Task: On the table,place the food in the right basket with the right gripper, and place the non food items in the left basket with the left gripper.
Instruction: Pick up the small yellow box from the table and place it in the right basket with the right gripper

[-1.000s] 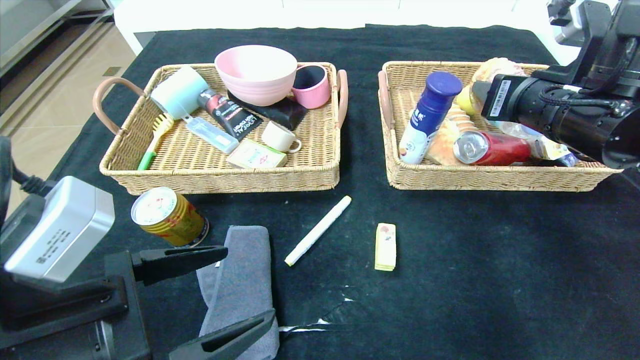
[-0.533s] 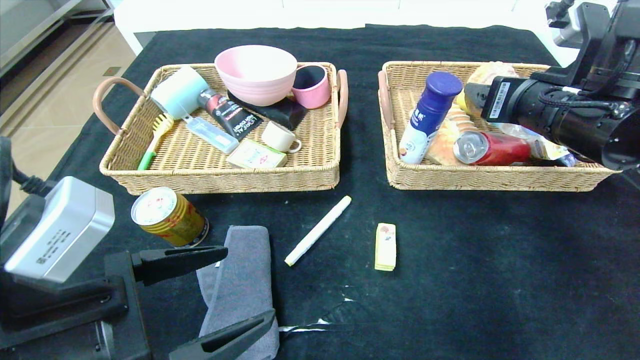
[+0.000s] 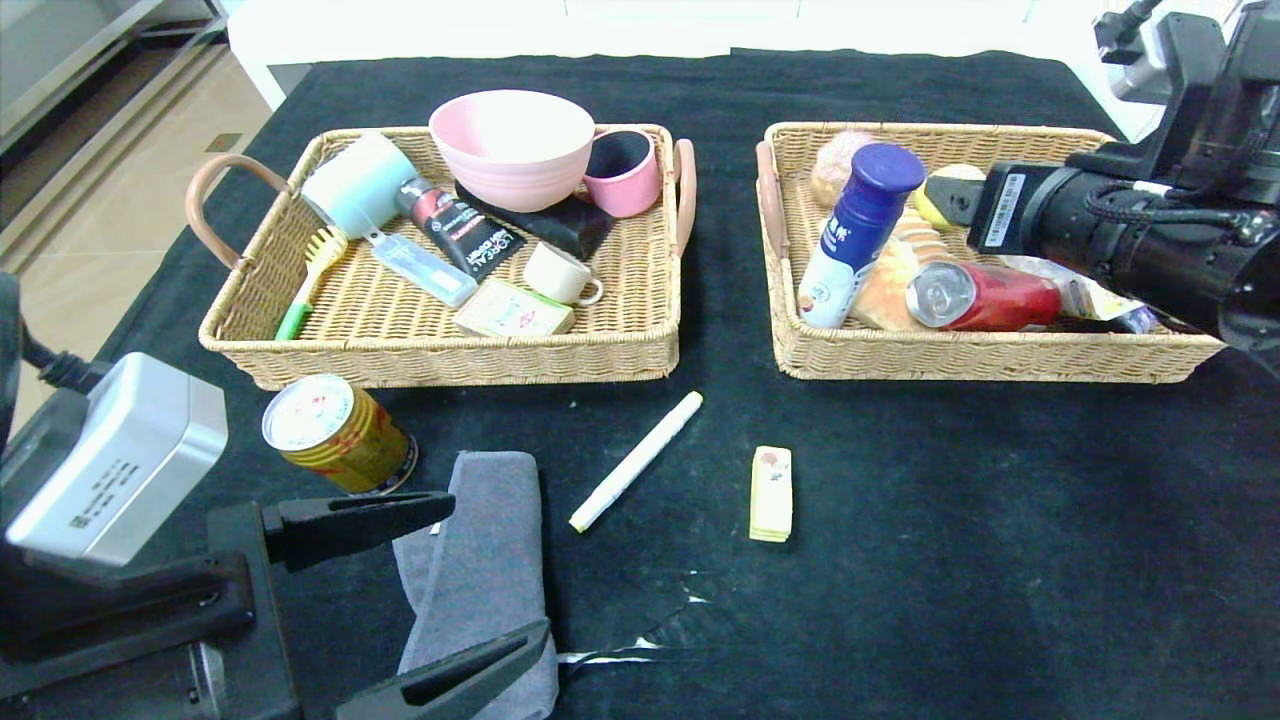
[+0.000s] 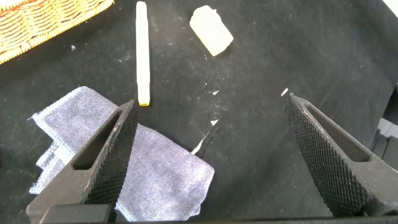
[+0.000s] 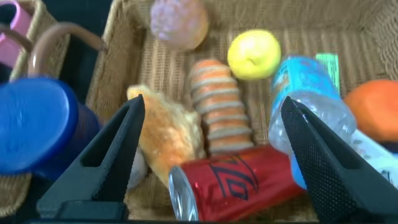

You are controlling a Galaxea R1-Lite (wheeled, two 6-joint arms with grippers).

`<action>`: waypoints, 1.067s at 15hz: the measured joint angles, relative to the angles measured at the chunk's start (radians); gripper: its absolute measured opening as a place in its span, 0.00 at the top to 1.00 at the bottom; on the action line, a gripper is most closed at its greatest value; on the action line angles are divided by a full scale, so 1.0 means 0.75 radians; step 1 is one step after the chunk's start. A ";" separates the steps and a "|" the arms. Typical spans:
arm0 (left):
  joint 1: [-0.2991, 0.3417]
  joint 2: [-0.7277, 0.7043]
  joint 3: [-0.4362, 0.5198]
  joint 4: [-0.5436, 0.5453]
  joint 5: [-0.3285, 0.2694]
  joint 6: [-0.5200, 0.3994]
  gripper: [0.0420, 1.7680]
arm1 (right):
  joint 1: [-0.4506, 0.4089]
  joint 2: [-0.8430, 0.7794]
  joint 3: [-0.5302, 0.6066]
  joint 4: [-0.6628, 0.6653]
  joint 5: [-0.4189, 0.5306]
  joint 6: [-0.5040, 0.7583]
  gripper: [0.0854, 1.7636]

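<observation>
My right gripper (image 3: pixel 950 198) hangs open and empty over the right basket (image 3: pixel 980 358); in the right wrist view (image 5: pixel 212 102) its jaws stand wide above a red can (image 5: pixel 249 186) and bread (image 5: pixel 168 134). A pinkish round pastry (image 3: pixel 835 165) lies in that basket's far left corner. My left gripper (image 3: pixel 500 568) is open and empty at the near left, over a grey towel (image 3: pixel 480 540). A yellow can (image 3: pixel 338 432), a white marker (image 3: pixel 637 460) and a small yellow pad (image 3: pixel 771 493) lie on the black table. The left wrist view (image 4: pixel 210 102) shows the towel (image 4: pixel 124 162) and the marker (image 4: pixel 142 53).
The left basket (image 3: pixel 440 360) holds a pink bowl (image 3: pixel 512 145), a pink cup, a tube, a brush and other non-food items. The right basket also holds a blue-capped bottle (image 3: pixel 860 230), a lemon (image 5: pixel 253 55) and an orange. White scuffs mark the cloth near the front.
The round pastry left the right gripper's side and now rests in the right basket's far left corner. The right arm has stayed almost in place, its jaws opening wider. The left arm has not moved.
</observation>
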 joint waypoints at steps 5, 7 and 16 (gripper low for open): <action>-0.001 -0.003 0.000 0.000 0.000 0.000 0.03 | 0.061 -0.133 0.111 0.174 -0.001 0.001 0.07; -0.001 -0.004 0.000 0.000 0.000 0.000 0.03 | 0.100 -0.197 0.163 0.251 0.000 0.003 0.06; -0.002 -0.031 -0.001 0.002 0.009 0.055 0.03 | 0.414 -0.380 0.271 0.645 -0.097 0.058 0.04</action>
